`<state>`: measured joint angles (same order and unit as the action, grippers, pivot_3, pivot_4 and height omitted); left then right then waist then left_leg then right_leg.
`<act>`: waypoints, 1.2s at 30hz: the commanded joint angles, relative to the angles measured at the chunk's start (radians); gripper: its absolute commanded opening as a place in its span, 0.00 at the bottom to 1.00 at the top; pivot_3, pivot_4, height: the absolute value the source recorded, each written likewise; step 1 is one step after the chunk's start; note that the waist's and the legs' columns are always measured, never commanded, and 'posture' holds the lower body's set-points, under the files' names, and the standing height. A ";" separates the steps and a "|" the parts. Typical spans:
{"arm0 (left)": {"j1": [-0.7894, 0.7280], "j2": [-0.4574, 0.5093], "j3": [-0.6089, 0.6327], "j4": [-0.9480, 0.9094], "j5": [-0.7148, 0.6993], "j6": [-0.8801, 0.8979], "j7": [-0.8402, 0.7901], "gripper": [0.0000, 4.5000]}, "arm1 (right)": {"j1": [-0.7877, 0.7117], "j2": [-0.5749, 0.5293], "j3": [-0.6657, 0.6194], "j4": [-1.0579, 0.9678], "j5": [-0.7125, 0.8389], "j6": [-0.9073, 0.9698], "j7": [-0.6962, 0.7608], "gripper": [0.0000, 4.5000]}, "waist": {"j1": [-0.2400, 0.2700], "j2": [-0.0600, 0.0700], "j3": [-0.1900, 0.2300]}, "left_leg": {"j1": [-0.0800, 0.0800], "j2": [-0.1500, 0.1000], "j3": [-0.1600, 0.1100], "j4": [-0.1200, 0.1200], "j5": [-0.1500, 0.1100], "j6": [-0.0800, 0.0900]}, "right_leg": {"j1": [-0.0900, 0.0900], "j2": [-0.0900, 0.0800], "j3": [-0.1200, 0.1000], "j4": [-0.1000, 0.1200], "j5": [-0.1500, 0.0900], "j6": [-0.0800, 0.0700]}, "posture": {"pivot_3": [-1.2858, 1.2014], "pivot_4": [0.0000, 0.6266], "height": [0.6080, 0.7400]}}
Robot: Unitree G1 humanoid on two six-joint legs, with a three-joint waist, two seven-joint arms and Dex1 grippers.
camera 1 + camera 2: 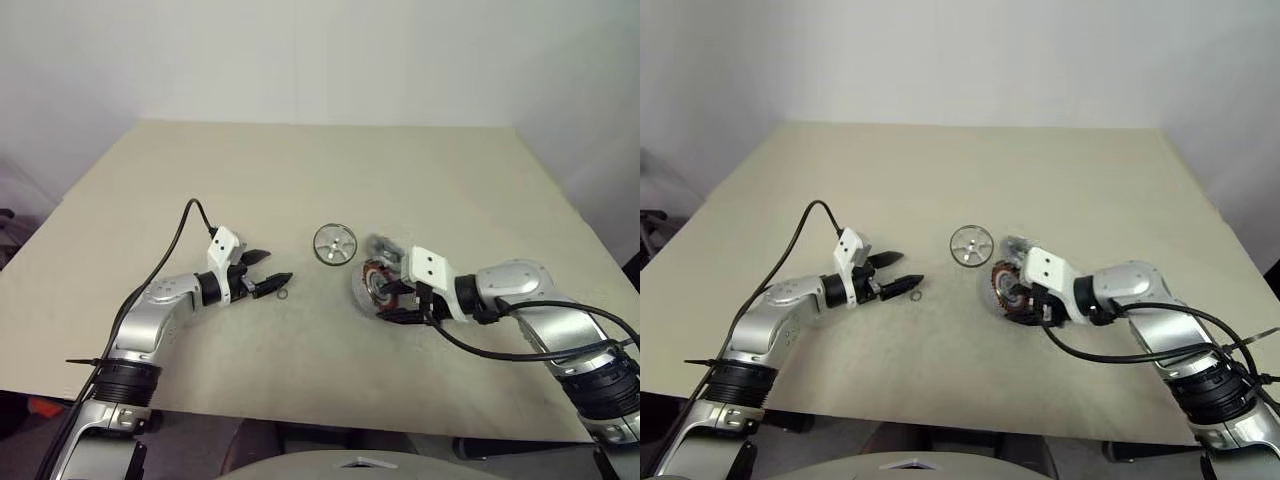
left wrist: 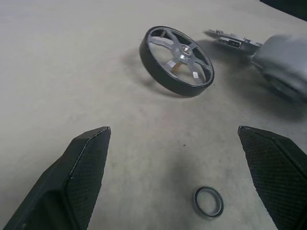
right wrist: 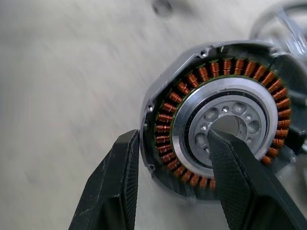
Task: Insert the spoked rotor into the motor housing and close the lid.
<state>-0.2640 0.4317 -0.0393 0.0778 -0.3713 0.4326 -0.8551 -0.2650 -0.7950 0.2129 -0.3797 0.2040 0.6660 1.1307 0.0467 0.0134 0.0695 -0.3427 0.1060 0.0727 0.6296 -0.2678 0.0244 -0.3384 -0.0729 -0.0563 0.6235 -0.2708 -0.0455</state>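
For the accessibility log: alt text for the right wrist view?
The right gripper clamps the motor housing: one black finger outside its grey rim, the other in its centre. Copper coils ring the centre, above the beige table.

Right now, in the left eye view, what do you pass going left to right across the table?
Left gripper → small ring → spoked rotor → motor housing, which the right gripper is shut on, one finger outside the rim and one in the centre.
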 commanded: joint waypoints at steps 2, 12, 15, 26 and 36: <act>-0.011 0.006 0.020 -0.023 -0.002 -0.019 0.005 1.00 | -0.021 0.011 0.022 -0.073 0.035 0.064 -0.027 0.44 | 0.008 0.000 0.000 | 0.000 -0.001 0.000 0.001 0.000 -0.001 | -0.001 -0.001 0.000 -0.001 0.000 0.000 | 0.52 0.00 1.00; 0.003 0.012 0.029 -0.033 -0.006 -0.019 0.010 1.00 | -0.020 0.001 0.067 -0.089 0.023 0.066 -0.042 0.44 | 0.007 0.000 0.000 | -0.002 -0.001 0.000 0.000 0.001 -0.002 | -0.001 -0.001 0.000 -0.001 0.000 0.000 | 0.52 0.00 1.00; 0.001 0.009 0.029 -0.032 -0.004 -0.020 0.011 1.00 | -0.022 -0.005 0.083 -0.078 0.016 0.031 -0.027 0.44 | 0.007 0.000 0.000 | -0.002 -0.001 0.000 0.000 0.001 -0.002 | -0.001 -0.001 0.000 -0.001 0.000 0.000 | 0.52 0.00 1.00; -0.010 0.008 0.025 -0.021 -0.001 -0.021 0.009 1.00 | -0.052 0.010 0.000 -0.112 0.102 0.007 -0.030 0.99 | 0.006 0.000 0.000 | -0.001 -0.001 0.000 0.000 0.002 -0.003 | -0.001 -0.001 0.000 -0.001 0.000 0.000 | 0.52 0.00 1.00; -0.004 0.074 0.012 -0.021 -0.008 -0.014 -0.099 1.00 | -0.102 0.122 -0.073 -0.024 0.129 0.036 -0.196 0.99 | 0.000 0.000 0.000 | -0.001 -0.001 0.000 0.000 0.002 -0.004 | -0.001 -0.001 0.000 0.000 0.000 0.000 | 0.52 0.00 1.00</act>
<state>-0.2577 0.4842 -0.0348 0.0773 -0.3728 0.4345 -0.9221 -0.3442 -0.6863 0.1704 -0.3981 0.3212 0.7019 0.9646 0.0468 0.0132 0.0696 -0.3439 0.1052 0.0724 0.6291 -0.2659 0.0207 -0.3398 -0.0734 -0.0566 0.6232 -0.2707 -0.0452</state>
